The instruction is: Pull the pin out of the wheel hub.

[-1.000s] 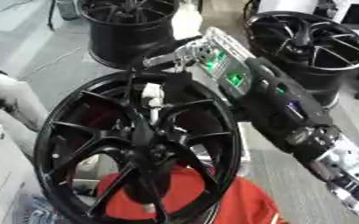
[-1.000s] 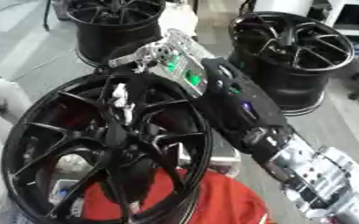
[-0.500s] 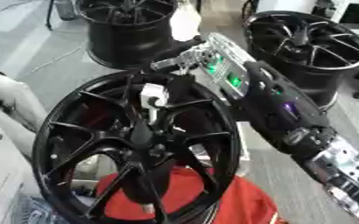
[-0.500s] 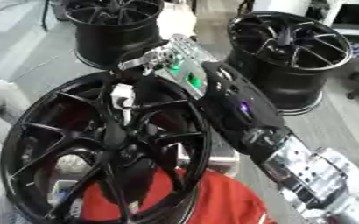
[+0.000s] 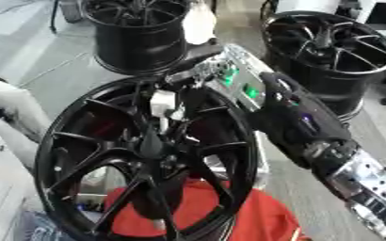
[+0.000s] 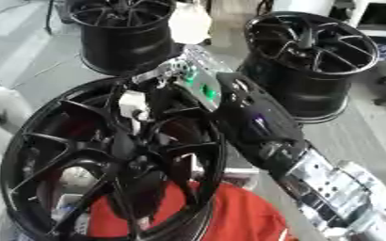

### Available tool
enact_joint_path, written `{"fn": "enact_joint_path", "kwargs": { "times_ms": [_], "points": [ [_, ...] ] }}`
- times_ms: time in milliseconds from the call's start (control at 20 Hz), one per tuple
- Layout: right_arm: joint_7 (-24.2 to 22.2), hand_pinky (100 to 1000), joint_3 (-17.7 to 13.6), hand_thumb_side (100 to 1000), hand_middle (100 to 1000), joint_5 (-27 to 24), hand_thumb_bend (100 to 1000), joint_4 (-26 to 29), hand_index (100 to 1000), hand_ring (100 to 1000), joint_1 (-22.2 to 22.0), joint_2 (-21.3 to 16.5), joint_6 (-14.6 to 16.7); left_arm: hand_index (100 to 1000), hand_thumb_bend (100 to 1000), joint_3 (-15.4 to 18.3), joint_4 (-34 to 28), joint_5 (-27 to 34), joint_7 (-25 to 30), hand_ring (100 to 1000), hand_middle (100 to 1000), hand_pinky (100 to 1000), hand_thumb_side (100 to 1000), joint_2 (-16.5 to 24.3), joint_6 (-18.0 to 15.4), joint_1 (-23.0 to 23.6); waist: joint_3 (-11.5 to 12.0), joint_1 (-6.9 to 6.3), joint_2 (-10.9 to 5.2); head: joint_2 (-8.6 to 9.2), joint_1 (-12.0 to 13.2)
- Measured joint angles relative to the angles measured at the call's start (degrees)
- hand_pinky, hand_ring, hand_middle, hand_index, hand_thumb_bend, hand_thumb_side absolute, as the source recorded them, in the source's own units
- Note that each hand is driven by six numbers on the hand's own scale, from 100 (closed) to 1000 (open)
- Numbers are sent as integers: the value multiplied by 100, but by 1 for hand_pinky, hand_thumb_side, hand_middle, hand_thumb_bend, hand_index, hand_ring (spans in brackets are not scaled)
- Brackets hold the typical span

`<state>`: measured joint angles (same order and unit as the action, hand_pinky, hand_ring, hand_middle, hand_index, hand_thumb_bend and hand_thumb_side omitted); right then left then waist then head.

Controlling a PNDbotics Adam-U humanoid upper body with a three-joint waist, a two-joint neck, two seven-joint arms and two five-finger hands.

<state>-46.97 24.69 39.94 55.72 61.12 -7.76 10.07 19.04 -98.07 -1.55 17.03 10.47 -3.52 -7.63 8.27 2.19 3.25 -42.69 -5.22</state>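
Reaching in from the right across the near wheel hub [image 5: 139,160], lying face up over a red cloth [image 5: 229,216], with right hand [image 5: 198,75] fingers [image 5: 180,77] curling around the white pin [image 5: 163,102] just above the centre.

Two black spare wheels [image 5: 139,30] [image 5: 332,47] stand on the grey floor [image 5: 40,56] at eleven and one o'clock, a red cloth [image 5: 254,219] at six.

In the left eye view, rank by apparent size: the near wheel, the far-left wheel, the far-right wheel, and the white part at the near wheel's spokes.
1. Near wheel, largest, being nearest the camera.
2. Far-right wheel.
3. Far-left wheel, cropped.
4. White part, smallest.
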Motion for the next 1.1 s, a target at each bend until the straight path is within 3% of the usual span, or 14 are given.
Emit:
{"fn": "enact_joint_path", "kwargs": {
  "times_ms": [200, 400, 800, 950, 1050, 1100],
  "points": [
    [101, 692, -10, 175, 892, -42, 100, -7, 939, 674, -1, 21, 45, 820, 100, -12, 0, 0, 1, 582, 636, 607, 712, 0, -1, 0, 4, 1, 0, 0, -3],
    [216, 683, -21, 165, 887, -173, 100, 76, 939, 657, 31, 28, 46, 820, 100, -12, 0, -1, 1, 582, 635, 607, 712, 0, -1, 0, 3, 2, 1, 3, -3],
    [363, 683, -90, 155, 876, -791, 100, 783, 937, 647, 358, -144, -172, 823, 100, -12, 25, -6, 2, 582, 635, 608, 712, 0, -2, 1, -45, 25, -10, 44, -18],
    [414, 720, -138, 194, 881, -1012, 100, 998, 943, 714, 392, -280, -317, 823, 100, -12, 34, -19, 2, 582, 635, 608, 714, 0, -2, 3, -49, 46, -27, 45, -23],
    [382, 778, -132, 293, 908, -1055, 100, 1025, 956, 812, 388, -327, -392, 823, 100, -12, 34, -30, 2, 582, 635, 608, 714, 0, -1, 3, -51, 52, -32, 45, -23],
    [346, 801, -111, 341, 921, -1033, 143, 1023, 962, 854, 383, -331, -420, 823, 100, -12, 34, -36, 2, 582, 635, 608, 714, 0, -1, 3, -51, 56, -32, 45, -23]
  ]
}}
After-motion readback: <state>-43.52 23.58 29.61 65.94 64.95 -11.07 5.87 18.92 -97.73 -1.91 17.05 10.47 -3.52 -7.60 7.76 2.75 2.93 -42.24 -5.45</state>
